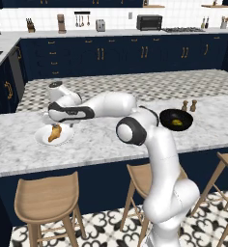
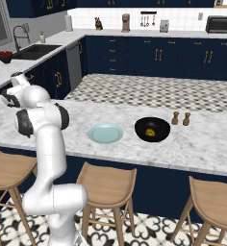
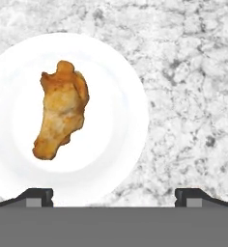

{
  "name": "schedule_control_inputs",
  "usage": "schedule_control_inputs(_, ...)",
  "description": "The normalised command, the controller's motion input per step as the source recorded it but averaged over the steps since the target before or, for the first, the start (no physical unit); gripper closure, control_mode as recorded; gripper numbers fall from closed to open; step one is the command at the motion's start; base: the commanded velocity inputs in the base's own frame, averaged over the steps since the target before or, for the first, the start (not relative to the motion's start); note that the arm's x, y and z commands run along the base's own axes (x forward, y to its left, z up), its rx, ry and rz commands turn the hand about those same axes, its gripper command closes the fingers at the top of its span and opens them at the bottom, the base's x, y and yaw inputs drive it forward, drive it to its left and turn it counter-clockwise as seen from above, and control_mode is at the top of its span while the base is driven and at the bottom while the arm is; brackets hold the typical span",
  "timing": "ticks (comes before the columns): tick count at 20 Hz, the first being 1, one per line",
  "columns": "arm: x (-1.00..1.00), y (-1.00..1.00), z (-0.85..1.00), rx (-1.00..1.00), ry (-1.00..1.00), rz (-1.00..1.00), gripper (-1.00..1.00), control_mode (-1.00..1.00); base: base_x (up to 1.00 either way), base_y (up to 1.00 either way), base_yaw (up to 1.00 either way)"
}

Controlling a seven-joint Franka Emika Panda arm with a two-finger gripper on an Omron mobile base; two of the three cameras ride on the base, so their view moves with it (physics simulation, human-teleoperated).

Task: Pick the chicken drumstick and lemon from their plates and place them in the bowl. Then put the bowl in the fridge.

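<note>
One chicken drumstick (image 3: pixel 61 110) lies on the white plate (image 3: pixel 121 140), its long axis running nearly up and down in my hand view, thick end upward, left of centre between my fingertips (image 3: pixel 36 197). My gripper (image 3: pixel 114 197) hangs above it, jaws wide and empty. The lemon (image 1: pixel 177 122) seems to sit in the black bowl (image 1: pixel 165 116) already.

Chicken drumstick (image 3: pixel 61 112) on white plate (image 3: pixel 121 120), marble counter (image 3: pixel 193 82)

I see a golden-brown drumstick (image 3: pixel 61 113) on white plate (image 3: pixel 116 144), pale blue plate (image 2: pixel 106 133), black bowl (image 2: pixel 153 129) with yellow lemon (image 2: pixel 150 131), grey-veined marble desk (image 3: pixel 193 72).
</note>
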Motion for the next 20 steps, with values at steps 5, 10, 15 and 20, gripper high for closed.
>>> schedule_control_inputs(5, 0.32, 0.16, -0.36, 0.00, 0.00, 0.00, -1.00, -1.00, 0.00, 0.00, 0.00)
schedule_control_inputs(10, 0.41, 0.10, -0.23, 0.00, 0.00, 0.00, -1.00, -1.00, 0.00, 0.00, 0.00)
schedule_control_inputs(15, 0.16, 0.03, -0.23, 0.00, 0.01, 0.00, -1.00, -1.00, 0.00, 0.00, 0.00)
schedule_control_inputs(20, 0.00, 0.02, -0.21, 0.00, 0.00, 0.00, -1.00, -1.00, 0.00, 0.00, 0.00)
